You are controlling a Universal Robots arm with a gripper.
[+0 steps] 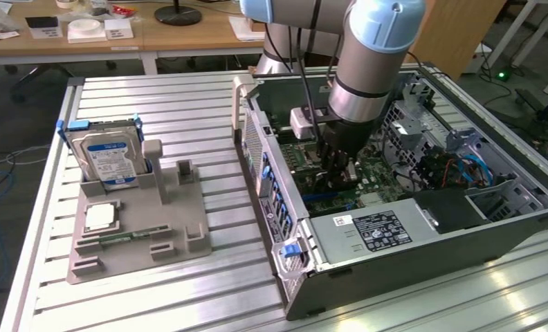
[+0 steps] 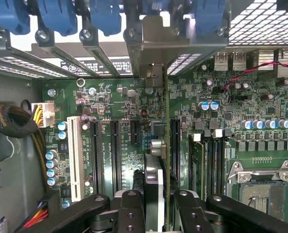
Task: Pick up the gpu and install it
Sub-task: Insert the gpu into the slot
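Dark gpu (image 2: 152,194) edge-on between gripper (image 2: 156,206) fingers, over motherboard (image 2: 124,145).

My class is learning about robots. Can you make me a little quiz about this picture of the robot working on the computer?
1. True or false: the gripper is down inside the open computer case.
2. What does the gripper hold? A) the silver hard drive B) the thin dark card C) nothing
3. Where does the hard drive stand?

Key:
1. True. It hangs over the green motherboard.
2. B. The card sits edge-on between the fingers, just above the long slots.
3. Upright in the grey holder on the table, on the exterior view's left of the case.
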